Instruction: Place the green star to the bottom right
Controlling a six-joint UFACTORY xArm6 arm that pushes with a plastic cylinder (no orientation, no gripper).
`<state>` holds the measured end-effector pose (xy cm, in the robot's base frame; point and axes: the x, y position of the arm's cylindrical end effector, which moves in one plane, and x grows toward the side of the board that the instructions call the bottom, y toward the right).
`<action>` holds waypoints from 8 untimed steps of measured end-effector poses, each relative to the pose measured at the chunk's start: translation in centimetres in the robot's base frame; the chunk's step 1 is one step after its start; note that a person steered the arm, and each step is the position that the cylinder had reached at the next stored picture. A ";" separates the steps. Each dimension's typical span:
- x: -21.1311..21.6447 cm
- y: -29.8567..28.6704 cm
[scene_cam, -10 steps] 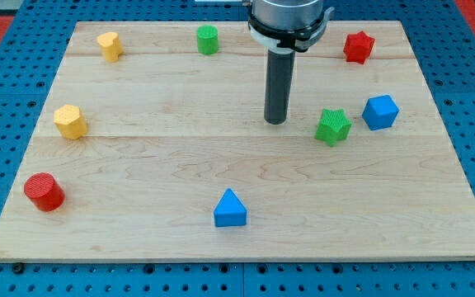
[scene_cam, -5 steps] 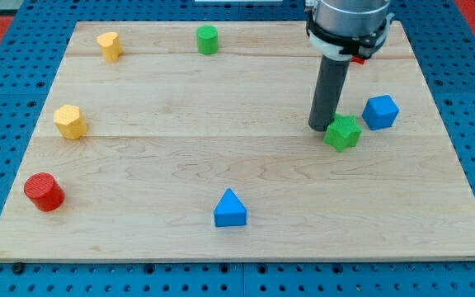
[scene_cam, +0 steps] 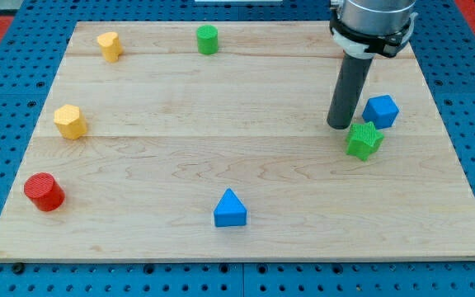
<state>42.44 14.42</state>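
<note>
The green star (scene_cam: pixel 364 139) lies on the wooden board (scene_cam: pixel 180 181) at the view's right, a little above mid-height. My tip (scene_cam: pixel 340 126) is just to the star's upper left, touching or nearly touching it. The rod rises from there to the view's top. A blue cube (scene_cam: pixel 381 111) sits right above the star, close to it, to the right of my rod.
A blue triangle (scene_cam: pixel 230 209) lies at the bottom centre. A red cylinder (scene_cam: pixel 44 191) is at the bottom left. Yellow blocks sit at the left (scene_cam: pixel 70 122) and top left (scene_cam: pixel 110 45). A green cylinder (scene_cam: pixel 208 39) is at the top.
My tip moved right and slightly down, reaching the green star. The star slid right and down, ending below the blue cube. The red star at the top right is now hidden behind the arm.
</note>
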 end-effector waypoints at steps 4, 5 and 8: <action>3.9 3.6; 4.1 6.5; 12.2 6.8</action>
<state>54.67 21.21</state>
